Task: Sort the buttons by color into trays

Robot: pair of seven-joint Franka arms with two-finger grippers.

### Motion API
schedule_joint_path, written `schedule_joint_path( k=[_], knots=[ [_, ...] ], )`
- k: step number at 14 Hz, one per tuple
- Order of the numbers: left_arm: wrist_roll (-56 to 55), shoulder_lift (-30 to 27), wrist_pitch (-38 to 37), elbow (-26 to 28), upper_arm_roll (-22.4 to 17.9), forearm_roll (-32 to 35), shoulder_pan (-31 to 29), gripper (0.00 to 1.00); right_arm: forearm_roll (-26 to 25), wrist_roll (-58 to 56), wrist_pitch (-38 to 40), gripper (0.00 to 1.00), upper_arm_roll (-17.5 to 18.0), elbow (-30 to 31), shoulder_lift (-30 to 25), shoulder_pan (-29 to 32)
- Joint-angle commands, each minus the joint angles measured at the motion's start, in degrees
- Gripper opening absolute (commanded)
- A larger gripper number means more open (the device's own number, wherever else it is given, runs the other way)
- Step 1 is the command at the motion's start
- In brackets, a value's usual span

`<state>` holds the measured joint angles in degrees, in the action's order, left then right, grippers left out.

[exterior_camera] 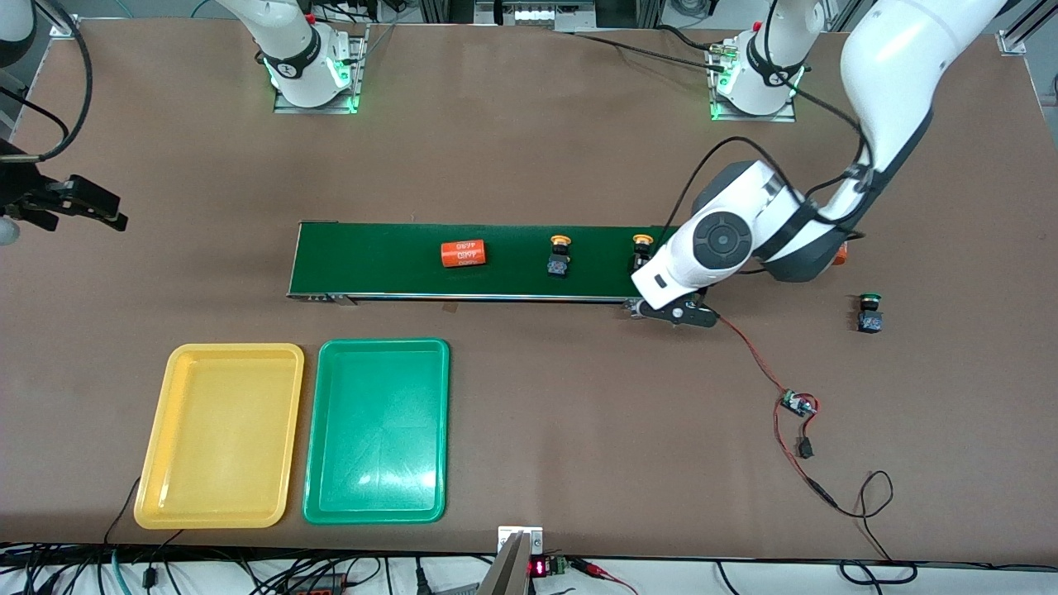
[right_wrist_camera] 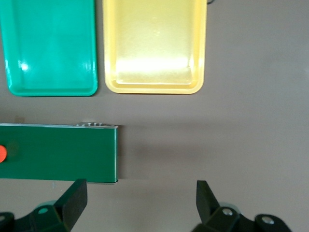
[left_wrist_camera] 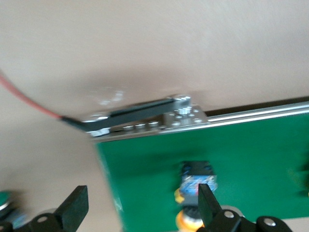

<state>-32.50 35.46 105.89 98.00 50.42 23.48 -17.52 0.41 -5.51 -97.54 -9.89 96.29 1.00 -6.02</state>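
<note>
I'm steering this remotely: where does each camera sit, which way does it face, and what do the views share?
Front view: high across the table, facing both bases; shows the belt, both trays, the left end effector over the belt's end.
Left wrist view: looks down past its open fingers at a yellow button on the belt.
Right wrist view: looks down past open fingers at the yellow tray and green tray.
Shared: the belt shows in all three.
</note>
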Motion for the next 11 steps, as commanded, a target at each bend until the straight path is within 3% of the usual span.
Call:
schedule_joint_path(
  k=[1,3,5,8,11],
  knots=[
    [1.9,-1.5,-11.4,-8.2,-0.1,-0.6,0.3,1.00,-0.8,0.5,-0.1,1.00,0.3,0.4,-0.9,-1.3],
    [7.7,-1.5,-18.0,-11.4,-0.9,-0.5,-1.4,1.00,-0.8,0.5,0.0,1.00,0.2,0.2,-0.3,-1.3],
    [14.0,-1.5,-22.0,-10.5,-0.8,-0.5,-6.2,1.00,-0.8,0.4,-0.2,1.00,0.2,0.2,0.3,-1.5],
    [17.6,-2.1,-22.6,-5.4,-0.2,-0.4,-15.2,1.00,-0.1,-0.4,0.6,1.00,0.1,0.4,0.8,-1.4],
    [21.1,-4.1,-18.1,1.5,-0.1,0.0,-22.2,1.00,0.4,0.4,0.5,1.00,0.2,0.3,2.3,-1.9]
  ],
)
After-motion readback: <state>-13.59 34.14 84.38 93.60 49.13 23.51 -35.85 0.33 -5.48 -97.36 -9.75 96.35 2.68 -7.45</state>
